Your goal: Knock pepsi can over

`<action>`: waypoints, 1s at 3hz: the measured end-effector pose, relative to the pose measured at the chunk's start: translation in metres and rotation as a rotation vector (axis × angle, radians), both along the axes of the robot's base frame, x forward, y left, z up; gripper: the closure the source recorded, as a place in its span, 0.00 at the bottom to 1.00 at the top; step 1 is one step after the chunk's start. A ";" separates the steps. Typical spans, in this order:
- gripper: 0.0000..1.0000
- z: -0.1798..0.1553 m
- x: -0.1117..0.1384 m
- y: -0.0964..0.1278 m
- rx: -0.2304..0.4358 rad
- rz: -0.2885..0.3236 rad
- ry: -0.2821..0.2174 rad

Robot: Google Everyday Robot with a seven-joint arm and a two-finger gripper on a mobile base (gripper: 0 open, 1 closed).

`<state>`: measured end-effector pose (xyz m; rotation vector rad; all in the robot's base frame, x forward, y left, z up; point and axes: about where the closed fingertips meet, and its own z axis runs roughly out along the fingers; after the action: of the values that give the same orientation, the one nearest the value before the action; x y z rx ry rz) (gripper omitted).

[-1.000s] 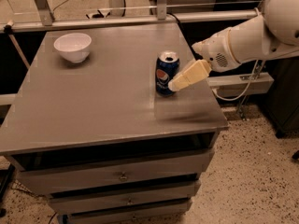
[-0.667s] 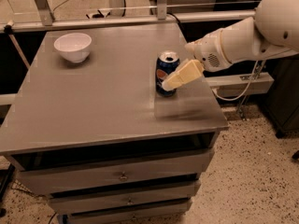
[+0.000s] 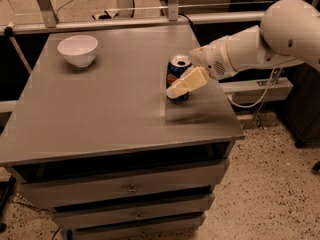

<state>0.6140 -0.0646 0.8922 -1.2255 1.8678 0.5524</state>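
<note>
Cream gripper (image 3: pixel 172 91) at upright pepsi can (image 3: pixel 175 72)

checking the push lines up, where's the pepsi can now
In the camera view the pepsi can stands upright near the table's right edge, well apart from the white bowl, with the tool across its front.

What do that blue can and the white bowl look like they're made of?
The pepsi can looks like painted metal: silvery rim on top, glossy blue side. The white bowl looks like glazed ceramic, possibly plastic: smooth, even sheen. The gripper, in front of the can, seems matte cream plastic.
</note>
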 end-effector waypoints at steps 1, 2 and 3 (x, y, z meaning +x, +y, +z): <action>0.02 -0.006 0.004 0.006 0.018 0.009 -0.001; 0.24 -0.008 0.005 0.008 0.026 0.009 -0.001; 0.47 -0.010 0.005 0.008 0.034 0.007 -0.005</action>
<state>0.6189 -0.0563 0.8826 -1.2110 1.8438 0.5821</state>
